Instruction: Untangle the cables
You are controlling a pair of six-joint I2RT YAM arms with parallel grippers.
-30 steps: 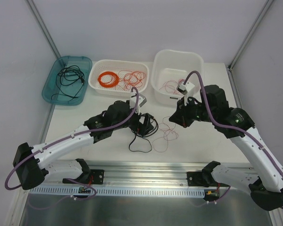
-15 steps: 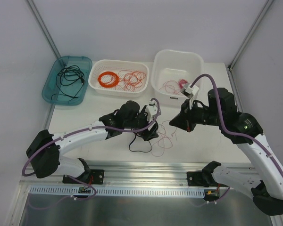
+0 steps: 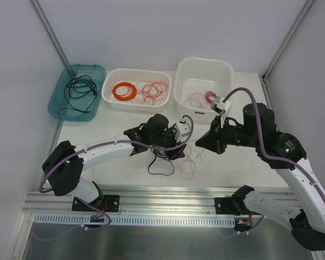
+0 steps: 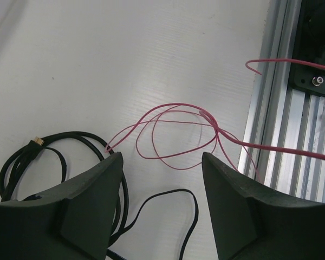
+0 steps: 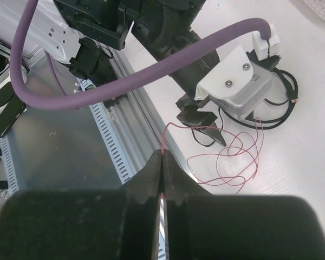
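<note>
The right gripper (image 5: 161, 157) pinches the pink wire (image 4: 215, 129) tight, the left gripper (image 4: 162, 160) has its jaws apart over the cables (image 3: 173, 160) by the middle of the tabletop's (image 3: 233, 162) near edge, so it seems best to hold the black cable (image 4: 76, 136) down and pull the pink one out slowly.

Thin black and pinkish-red cables (image 4: 212, 122) look smooth, plastic-coated; white table (image 4: 124, 54) matt, finely ribbed; at right, brushed metal rail (image 4: 277, 108); upper left, glossy translucent teal plastic tray (image 3: 55, 101)
</note>
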